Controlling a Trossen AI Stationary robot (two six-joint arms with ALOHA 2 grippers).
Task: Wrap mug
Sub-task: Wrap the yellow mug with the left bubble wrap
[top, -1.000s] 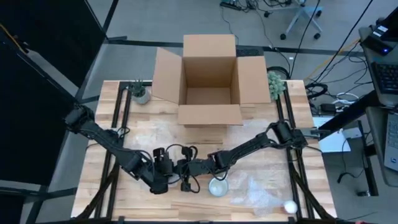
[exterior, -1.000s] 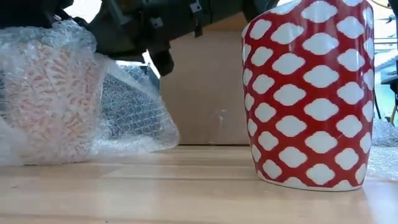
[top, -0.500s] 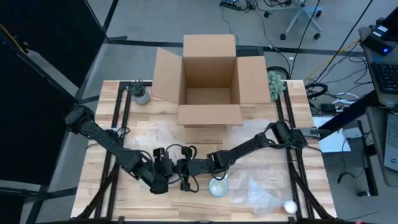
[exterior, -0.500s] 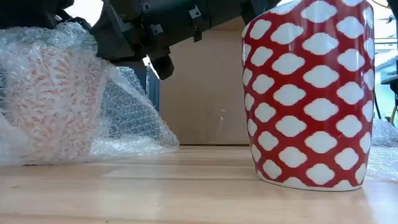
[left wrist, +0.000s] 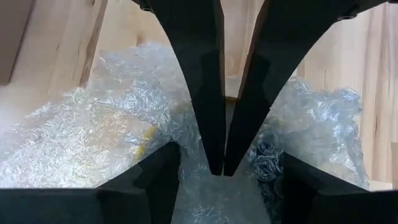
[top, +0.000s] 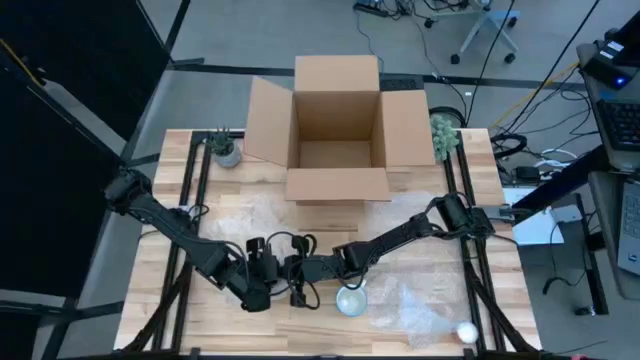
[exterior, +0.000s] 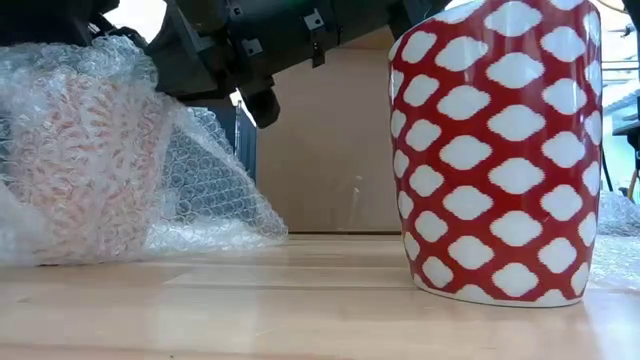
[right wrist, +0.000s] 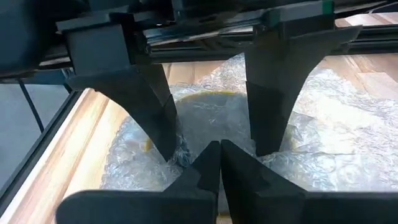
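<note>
You're mid-wrap — left claw (left wrist: 217,169) spread open and right claw (right wrist: 214,152) pinched shut on the wrap (exterior: 215,190) around the mug (exterior: 85,165) near the desk's (top: 420,250) front edge — next, fold the loose flap over.

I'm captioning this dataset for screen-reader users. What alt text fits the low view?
A red mug with white diamond pattern stands unwrapped on the wooden table. Beside it, a second patterned mug sits bundled in bubble wrap, dark robot arms above and a cardboard box behind.
</note>
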